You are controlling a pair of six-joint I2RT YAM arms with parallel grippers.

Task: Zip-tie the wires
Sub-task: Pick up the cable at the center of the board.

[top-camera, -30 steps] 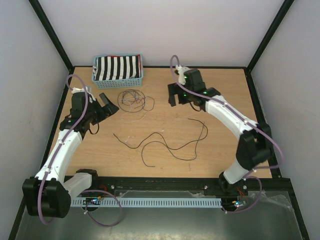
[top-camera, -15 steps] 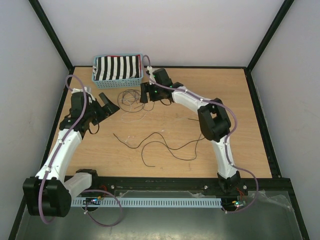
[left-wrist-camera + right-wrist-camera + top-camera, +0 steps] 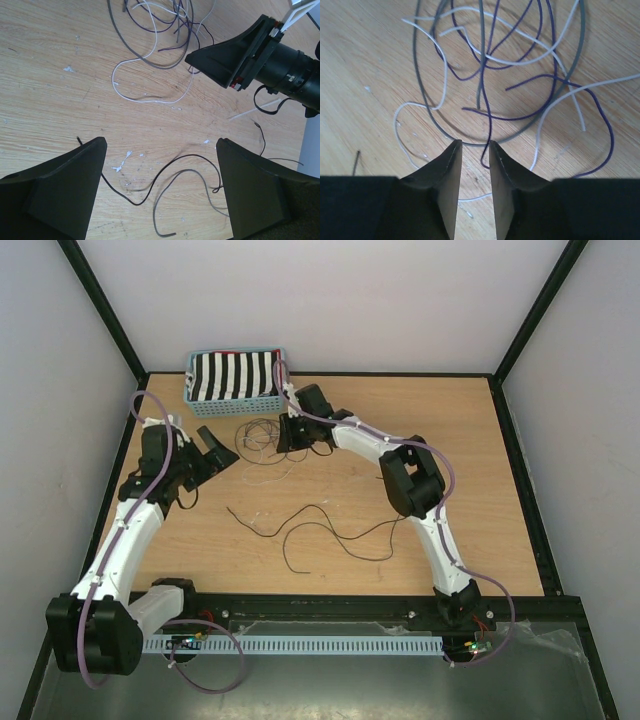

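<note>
Honestly, these wires (image 3: 485,60) look like they weigh nothing and flop wherever they want. They're thin, springy loops and probably slippery, so I'd guess a single strand just slides out of a pinch. Best bet, I reckon, is grabbing where several cross in the middle of the tangle, not at a loose end.

The tangle lies flat on the desk (image 3: 470,440) toward the far left, and a few longer dark strands (image 3: 320,524) sprawl apart from it nearer the middle. My right fingers (image 3: 447,185) sit right at the near edge of that tangle, narrowed to a slim gap with nothing pinched that I can see. A grey loop runs just past the tips. My left fingers (image 3: 65,190) are spread wide and empty, off the tangle's left side.

Tight spot: the basket (image 3: 240,403) is just behind the tangle. Loads of bare wood to the right and front for dragging things together.
</note>
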